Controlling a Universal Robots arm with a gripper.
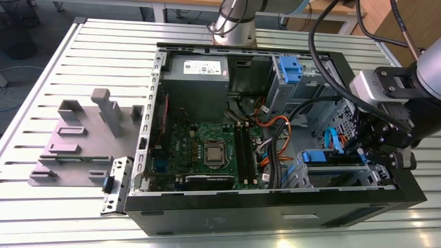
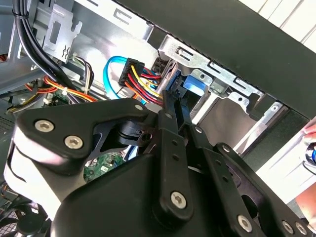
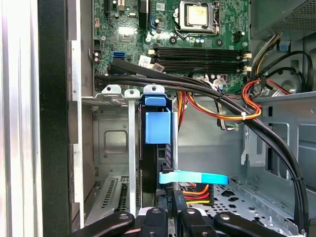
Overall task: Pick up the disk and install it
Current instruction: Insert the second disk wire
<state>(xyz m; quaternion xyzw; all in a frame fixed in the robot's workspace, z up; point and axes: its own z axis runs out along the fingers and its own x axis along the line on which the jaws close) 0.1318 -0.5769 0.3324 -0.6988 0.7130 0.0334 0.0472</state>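
Gripper fingers nearly closed, at the cabled end of the disk, edge-on in its bay at the case's near right; rigid, heavy, shock-sensitive; grip its blue bracket sides.

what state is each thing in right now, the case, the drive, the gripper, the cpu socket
black computer tower case: on its side, side panel off, inside exposed.
silver hard drive with blue plastic bracket: standing on edge in the lower metal bay, cables plugged at its end.
black gripper: at the drive's cabled end.
square cpu socket: bare, no cooler on it.
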